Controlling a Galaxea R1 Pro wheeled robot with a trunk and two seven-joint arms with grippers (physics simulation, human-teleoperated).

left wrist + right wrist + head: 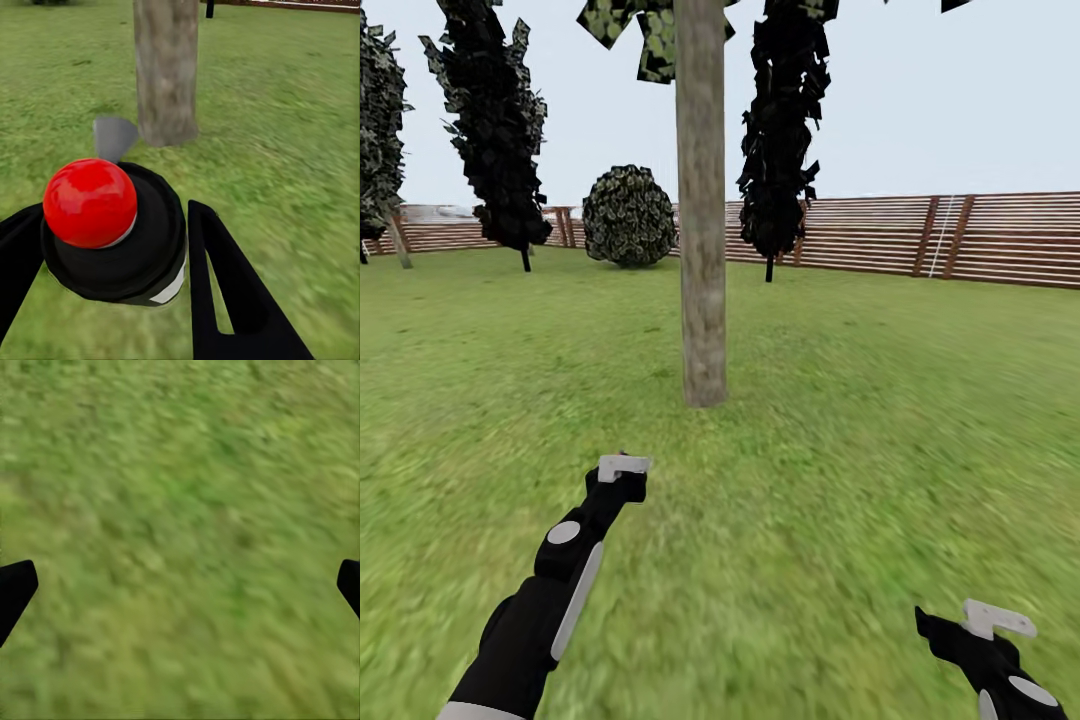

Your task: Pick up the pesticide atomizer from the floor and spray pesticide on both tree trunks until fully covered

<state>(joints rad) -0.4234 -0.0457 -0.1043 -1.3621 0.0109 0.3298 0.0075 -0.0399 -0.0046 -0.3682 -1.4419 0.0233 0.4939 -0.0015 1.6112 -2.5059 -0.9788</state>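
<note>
Your left gripper (pixel 112 247) clamps the pesticide atomizer (pixel 112 225), its red cap nearest the wrist camera and the grey nozzle aimed at the tree trunk (pixel 702 200) standing mid-lawn (pixel 860 450). Your right gripper (pixel 180 585) hangs wide open over grass. Spray may drift past the trunk if you aim off-centre. Its far side and upper reach are hidden.

The black left arm (pixel 550 600) with grey joint caps reaches forward and up, its pincer (pixel 112 247) clamped around a black canister with a red round cap (pixel 90 202). The right arm (pixel 1000 670) sits low at the side, its pincer (pixel 180 585) aimed downward, black fingertips (pixel 15 585) spread wide apart, holding nothing.
</note>
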